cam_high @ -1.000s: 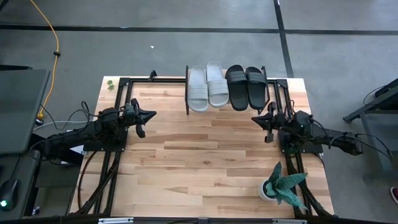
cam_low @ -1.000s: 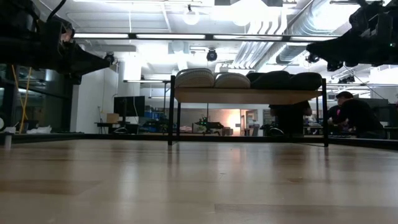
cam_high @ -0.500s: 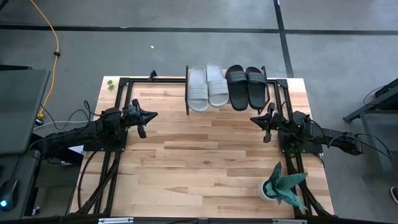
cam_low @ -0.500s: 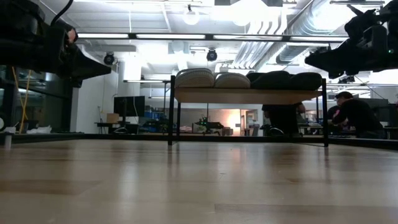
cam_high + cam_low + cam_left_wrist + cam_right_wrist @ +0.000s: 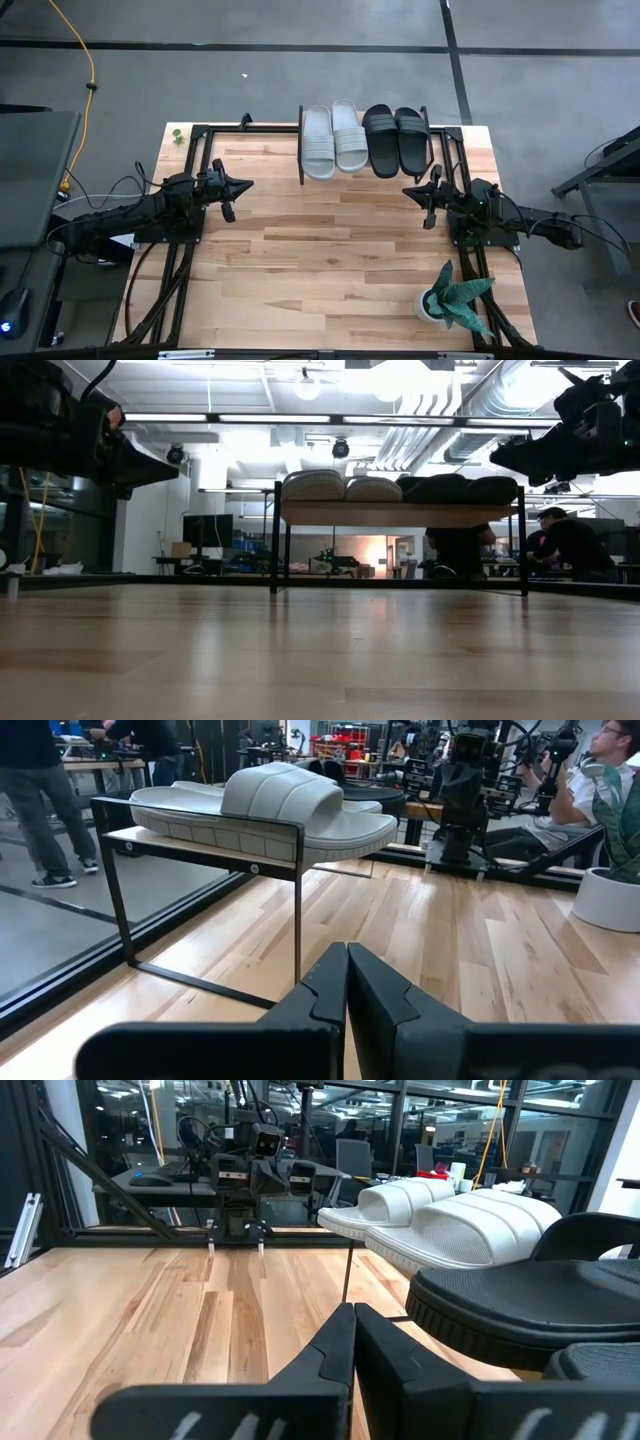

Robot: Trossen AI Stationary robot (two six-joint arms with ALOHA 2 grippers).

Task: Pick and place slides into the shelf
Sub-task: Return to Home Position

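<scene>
Two pale grey-green slides [image 5: 334,139] and two black slides [image 5: 395,139] lie side by side, soles down, on the low wooden shelf [image 5: 302,163] at the table's far edge. The low view shows them as a row [image 5: 400,487] on the board [image 5: 400,513]. My left gripper [image 5: 245,185] hovers at the table's left side, shut and empty, pointing right. My right gripper [image 5: 407,190] hovers at the right side, shut and empty, pointing left. In the left wrist view a pale slide [image 5: 270,805] sits on the shelf beyond my shut fingers [image 5: 347,982]. In the right wrist view black slides [image 5: 530,1300] and pale slides [image 5: 470,1225] show.
A potted plant in a white pot [image 5: 450,300] stands near the table's right near corner. Black frame rails [image 5: 190,200] run along both sides of the table. A small green object [image 5: 177,134] lies at the far left corner. People sit and stand in the room behind the table [image 5: 565,545].
My right gripper has moved slightly toward the table's left and a little down in the first half second, then has stayed still. My left gripper has kept almost still. The slides have not moved.
</scene>
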